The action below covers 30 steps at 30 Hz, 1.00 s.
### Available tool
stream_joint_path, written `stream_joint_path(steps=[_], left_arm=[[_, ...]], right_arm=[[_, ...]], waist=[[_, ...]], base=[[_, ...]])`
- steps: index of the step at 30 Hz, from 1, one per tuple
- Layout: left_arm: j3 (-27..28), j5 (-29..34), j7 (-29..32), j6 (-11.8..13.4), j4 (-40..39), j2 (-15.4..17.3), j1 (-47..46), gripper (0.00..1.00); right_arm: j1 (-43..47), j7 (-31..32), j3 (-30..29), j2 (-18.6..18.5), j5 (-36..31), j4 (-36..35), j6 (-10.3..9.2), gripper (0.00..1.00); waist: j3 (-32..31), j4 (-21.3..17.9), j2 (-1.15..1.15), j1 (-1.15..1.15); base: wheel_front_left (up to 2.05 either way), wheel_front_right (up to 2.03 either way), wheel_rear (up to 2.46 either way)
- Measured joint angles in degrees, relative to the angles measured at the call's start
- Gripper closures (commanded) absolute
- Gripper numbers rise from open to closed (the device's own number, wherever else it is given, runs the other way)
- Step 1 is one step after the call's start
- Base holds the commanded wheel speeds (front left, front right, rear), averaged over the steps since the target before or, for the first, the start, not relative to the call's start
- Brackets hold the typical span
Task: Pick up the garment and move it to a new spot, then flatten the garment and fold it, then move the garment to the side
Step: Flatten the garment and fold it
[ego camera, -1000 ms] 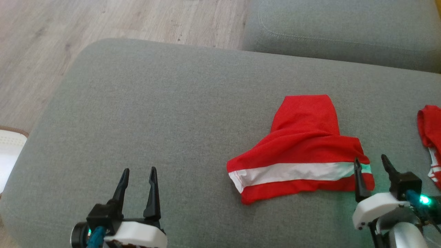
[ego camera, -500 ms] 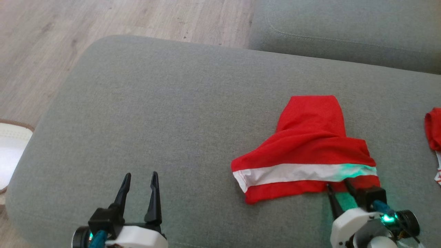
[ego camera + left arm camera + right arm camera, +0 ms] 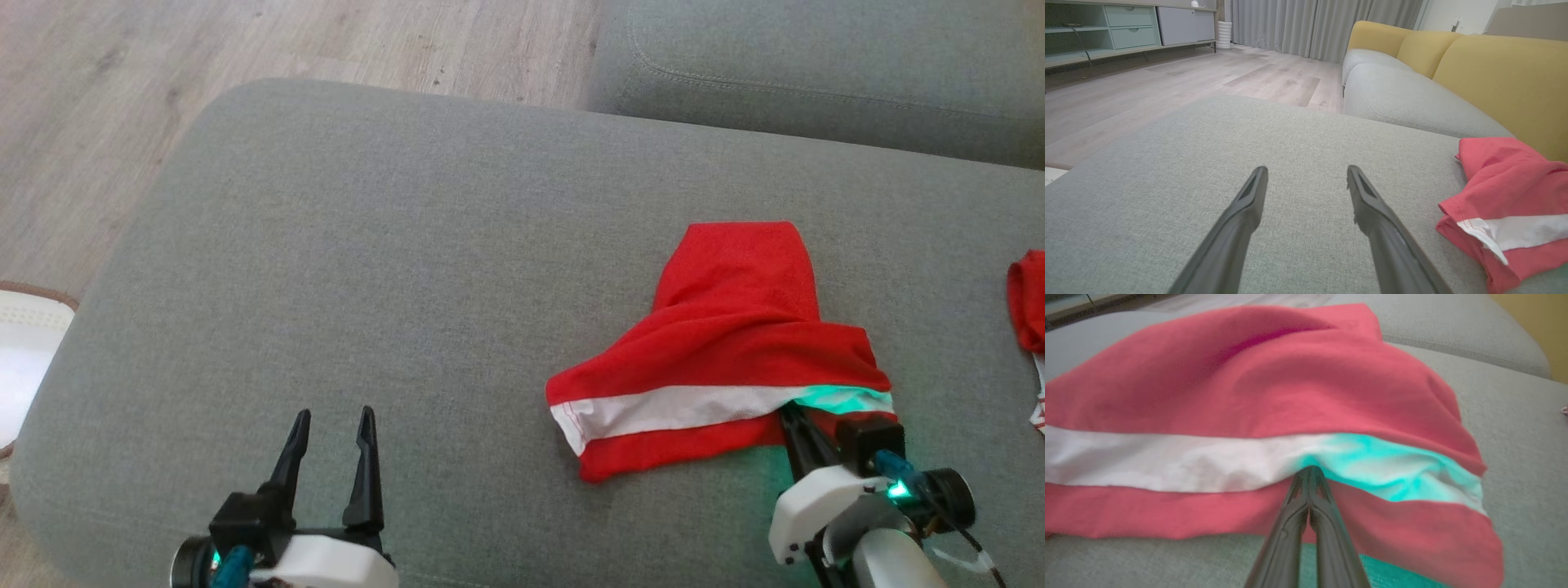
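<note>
Grey fabric sofa cushion [image 3: 408,245] holds two garments; one red white-banded cloth garment [image 3: 735,327], front right, pinched by the closed right gripper [image 3: 790,412]; another red garment [image 3: 1027,298] at its right edge; left gripper [image 3: 334,411] spread wide, empty.

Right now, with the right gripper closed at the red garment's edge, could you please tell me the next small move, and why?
Probably lift the right gripper a little: its fingers are shut on the garment at the white stripe, which puckers around them, while the rest lies crumpled on the cushion. The left gripper hangs open, apart.
</note>
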Motion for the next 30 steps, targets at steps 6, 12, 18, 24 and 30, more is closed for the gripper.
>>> stream_joint_path(steps=[6,12,18,24,30], left_arm=[[0.02,-0.01,0.00,0.01,-0.01,-0.01,-0.02,0.00],[0.02,-0.01,-0.01,0.11,-0.01,-0.02,-0.03,0.00],[0.01,-0.01,-0.04,0.18,-0.01,-0.03,-0.09,0.00],[0.02,-0.01,-0.05,0.25,-0.01,-0.05,-0.21,0.00],[0.04,-0.01,-0.08,0.15,0.08,-0.19,-1.06,0.00]], right_arm=[[-0.13,-2.20,3.58,-0.04,2.55,-2.36,0.00,1.00],[-0.08,-2.12,7.01,-0.02,3.23,-5.38,0.00,0.77],[0.24,-0.76,2.27,-0.08,0.18,-8.60,0.00,0.00],[1.66,3.20,1.60,-0.08,-1.91,-7.27,0.00,0.00],[0.97,3.92,2.13,-0.08,-2.20,-4.21,0.00,0.80]], waist=[[0.34,-0.60,0.00,0.00],[0.43,-0.96,0.00,0.00],[0.72,-0.68,0.00,0.00],[1.40,-0.58,0.00,0.00],[2.36,0.14,0.00,0.00]], base=[[0.00,0.00,0.00],[0.00,0.00,0.00],[0.00,0.00,0.00],[0.00,0.00,0.00],[0.00,0.00,0.00]])
